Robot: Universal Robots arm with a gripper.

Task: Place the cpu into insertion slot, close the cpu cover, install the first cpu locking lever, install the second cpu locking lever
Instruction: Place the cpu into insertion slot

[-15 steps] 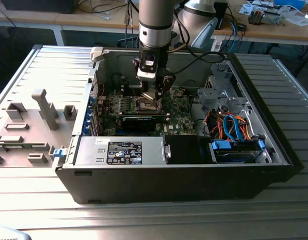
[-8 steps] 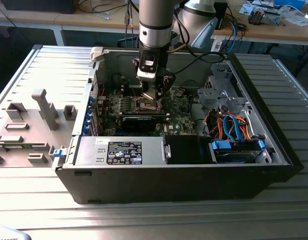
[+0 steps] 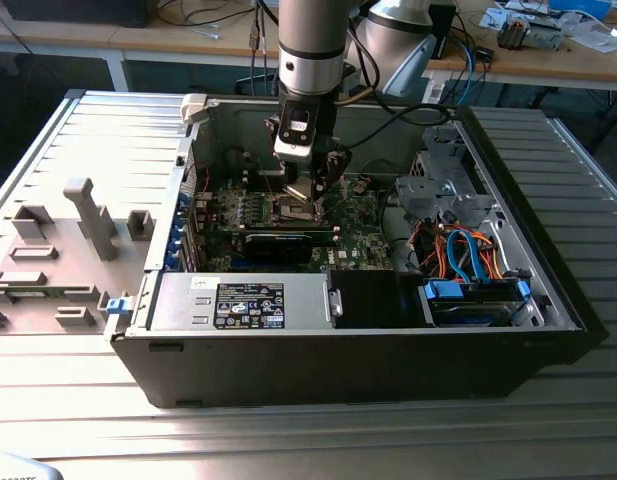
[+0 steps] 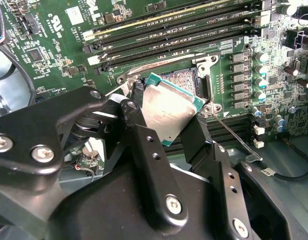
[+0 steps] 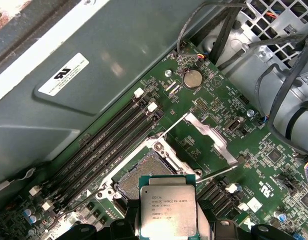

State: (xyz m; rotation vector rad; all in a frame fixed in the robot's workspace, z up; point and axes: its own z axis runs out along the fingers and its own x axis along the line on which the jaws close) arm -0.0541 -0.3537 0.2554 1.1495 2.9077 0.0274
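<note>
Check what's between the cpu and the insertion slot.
Nothing; the first wrist view shows bare space from the cpu to the insertion slot, cpu cover swung aside.

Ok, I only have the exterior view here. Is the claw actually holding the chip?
Observer: Yes. In both wrist views the claw is shut on the chip, gripping it by two opposite edges.
Operator: Is it seated in the socket?
Observer: No. In the first wrist view the socket has a bare centre, with nothing seated in it.
Operator: And the cover?
Observer: The cover is open, folded back off the socket.
</note>
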